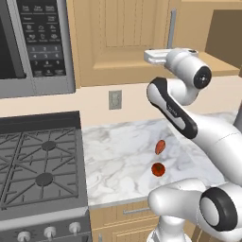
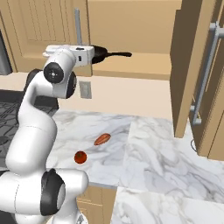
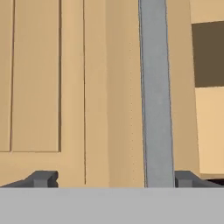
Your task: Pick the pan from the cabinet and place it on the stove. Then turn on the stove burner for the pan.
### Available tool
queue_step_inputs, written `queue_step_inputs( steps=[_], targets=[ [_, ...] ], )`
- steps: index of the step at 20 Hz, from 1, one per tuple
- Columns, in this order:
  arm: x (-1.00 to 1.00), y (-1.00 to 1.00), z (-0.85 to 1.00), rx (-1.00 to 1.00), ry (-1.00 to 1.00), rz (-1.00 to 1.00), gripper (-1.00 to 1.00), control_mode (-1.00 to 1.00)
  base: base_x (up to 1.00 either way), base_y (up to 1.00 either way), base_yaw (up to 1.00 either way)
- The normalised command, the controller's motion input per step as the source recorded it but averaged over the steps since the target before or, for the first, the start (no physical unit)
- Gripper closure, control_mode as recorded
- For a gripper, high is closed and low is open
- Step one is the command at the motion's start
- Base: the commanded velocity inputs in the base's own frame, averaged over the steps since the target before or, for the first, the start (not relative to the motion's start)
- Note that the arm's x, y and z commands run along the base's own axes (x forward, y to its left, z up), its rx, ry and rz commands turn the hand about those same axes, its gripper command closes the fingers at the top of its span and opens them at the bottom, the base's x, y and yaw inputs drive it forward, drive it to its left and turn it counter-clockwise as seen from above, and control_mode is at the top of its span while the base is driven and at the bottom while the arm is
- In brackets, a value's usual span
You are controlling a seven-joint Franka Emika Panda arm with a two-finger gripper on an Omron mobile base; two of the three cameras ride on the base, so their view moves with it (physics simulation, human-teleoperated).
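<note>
The pan point(image 2: 101, 53), dark with a long thin handle pointing right, lies on the bottom shelf of the open cabinet point(image 2: 131, 65). My gripper point(image 3: 114, 179) is open with nothing between its fingertips point(image 3: 41, 178), and it faces the shut cabinet door point(image 3: 52, 87) close up. That door's grey bar handle point(image 3: 155, 87) runs just inside the right fingertip. In the right base view my gripper point(image 2: 87, 54) is raised to shelf height just left of the pan, overlapping its left edge. The stove point(image 1: 42, 160) sits low at the left, its grates bare and silver knobs point(image 1: 49, 231) along its front.
A microwave point(image 1: 33, 42) hangs above the stove. A red tomato point(image 1: 158, 169) and an orange-brown vegetable point(image 1: 160, 147) lie on the marble counter point(image 1: 118, 160). A wall outlet point(image 1: 115, 99) is behind it. The swung-open cabinet door point(image 2: 192, 65) juts out at the right.
</note>
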Motion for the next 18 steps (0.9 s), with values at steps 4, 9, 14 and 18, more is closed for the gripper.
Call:
queue_step_inputs(
  steps=[4, 9, 14, 18],
  targets=[
    [0.11, -0.06, -0.01, 0.00, 0.00, -0.01, -1.00, -1.00, 0.00, 0.00, 0.00],
    [0.11, -0.26, 0.00, 0.00, 0.00, 0.00, -1.00, -1.00, 0.00, 0.00, 0.00],
    [0.10, -0.20, -0.02, 0.00, -0.03, 0.00, -1.00, -1.00, 0.00, 0.00, 0.00],
    [0.33, 0.00, -0.22, 0.00, -0.09, 0.00, -1.00, -1.00, 0.00, 0.00, 0.00]
  ],
)
